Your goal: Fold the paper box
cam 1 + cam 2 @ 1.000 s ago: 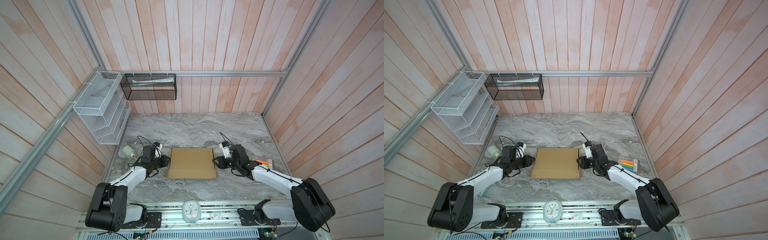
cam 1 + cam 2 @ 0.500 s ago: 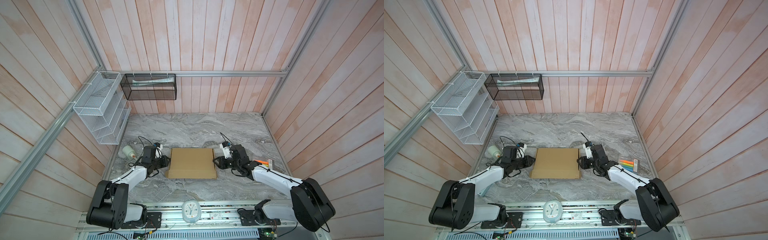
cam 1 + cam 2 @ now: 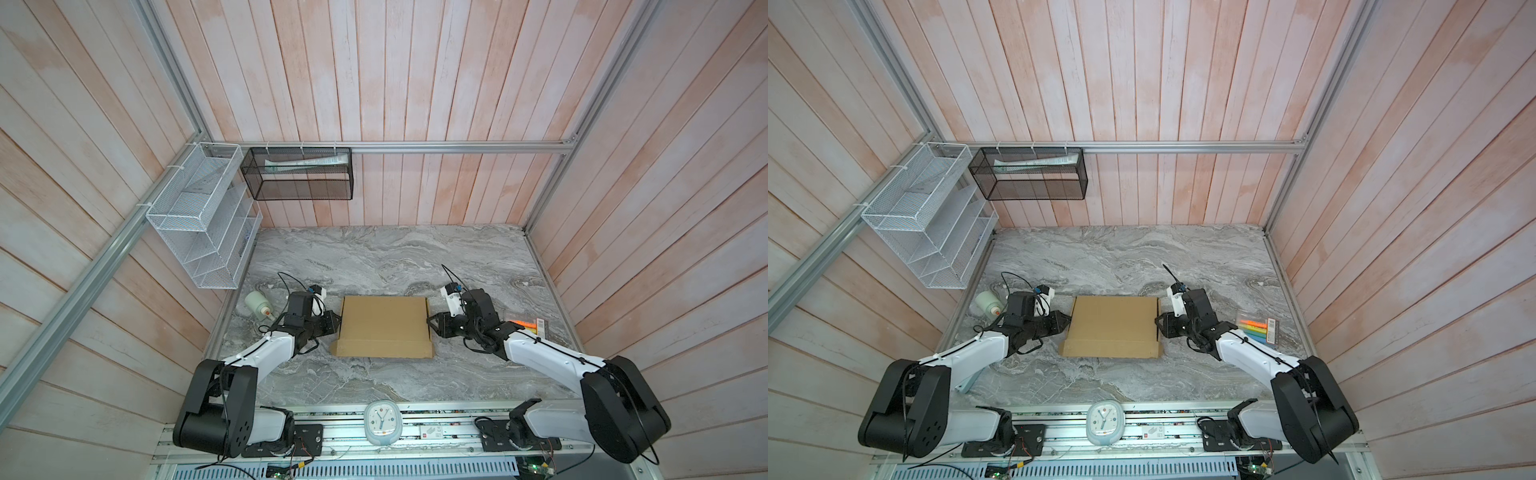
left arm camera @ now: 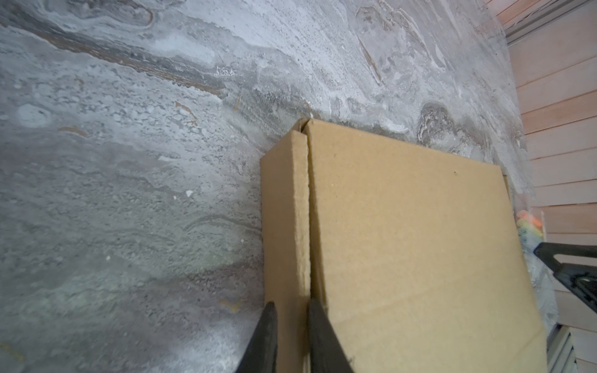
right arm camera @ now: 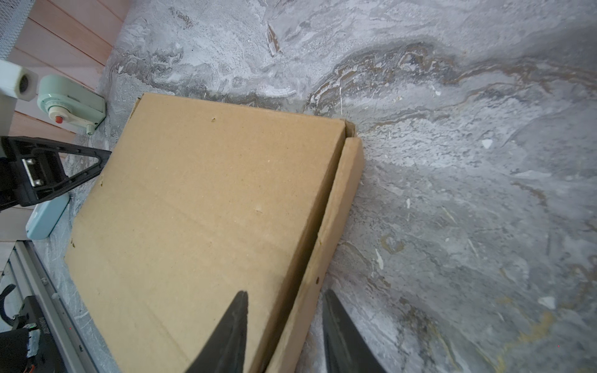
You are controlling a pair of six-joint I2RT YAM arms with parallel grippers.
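Nearest, on the front rail, a small clock (image 3: 381,420) stands clear of the work. Beyond it the paper box (image 3: 384,326) lies flat at mid-table (image 3: 374,257), lid down, between the two arms.

Change over the last second is slight. Box and arms keep their places. Only the left gripper (image 4: 290,306) has drawn in, and its fingers are now narrow, pinching the left side wall, one outside and one at the lid seam. The right gripper (image 5: 284,292) stands about half open astride the right side wall, with no visible pinch.

Judgement: folding is nearly complete, with the side walls and lid still to be seated. A gap shows between lid and right wall.

A bottle (image 3: 257,305) and a marker pack (image 3: 1254,328) lie at the table's sides.

Not determinable: the box interior, whether any tabs are tucked, and the front flap's seating. Farthest, the contents of the black mesh basket (image 3: 297,174) are indistinct.
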